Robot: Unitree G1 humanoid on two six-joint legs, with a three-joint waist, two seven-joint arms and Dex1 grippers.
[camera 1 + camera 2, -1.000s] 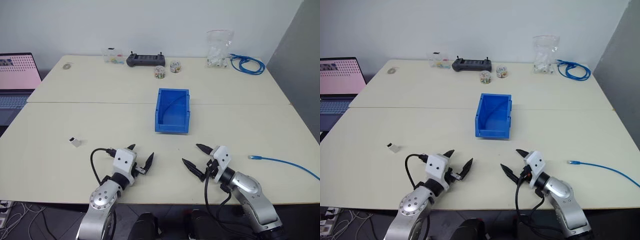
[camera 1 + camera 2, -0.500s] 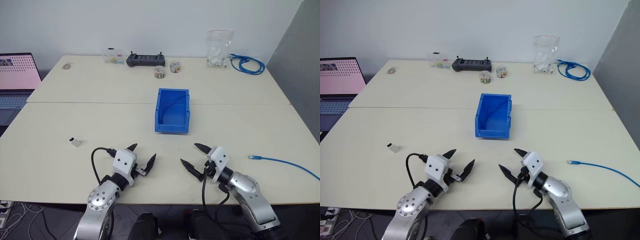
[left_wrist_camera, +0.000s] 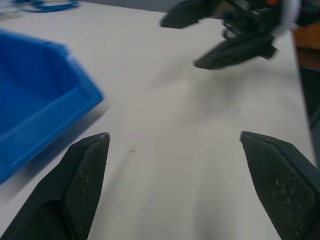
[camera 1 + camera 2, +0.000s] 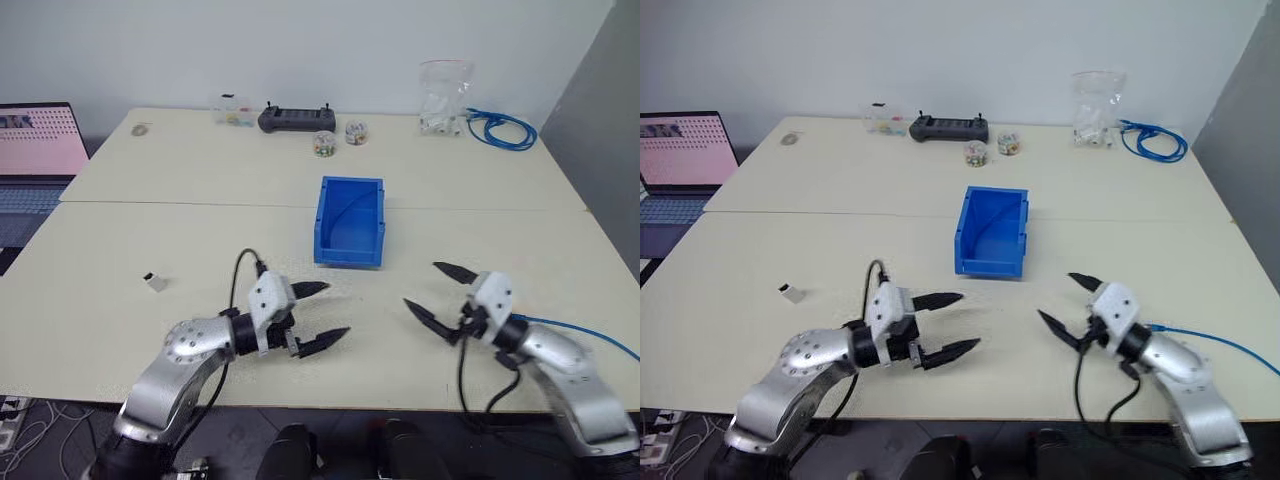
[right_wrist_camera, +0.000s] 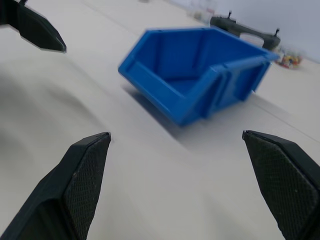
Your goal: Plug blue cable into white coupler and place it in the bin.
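My right gripper hangs just above the tabletop with its two black fingers spread wide and nothing between them, and the blue cable lies on my right, just past that wrist; from what shows, its near part sits behind the gripper body, so I cannot make out the clear plug at its tip. The strand runs roughly crosswise to me, from beside the right wrist out toward the right edge of the tabletop, so I judge the right arm is the one to take it, and it will have to swing outward and turn its fingers back along the cable's length. My left gripper is likewise spread and empty, pointing across toward the right one, with the white coupler well apart on its far left side, alone near the left part of the tabletop; the left arm is plainly the nearer one for that. The coupler looks like a tiny pale block with a dark face. The bin, bright blue with tall walls and a lower sloped front, stands ahead, between the two grippers and further from me.
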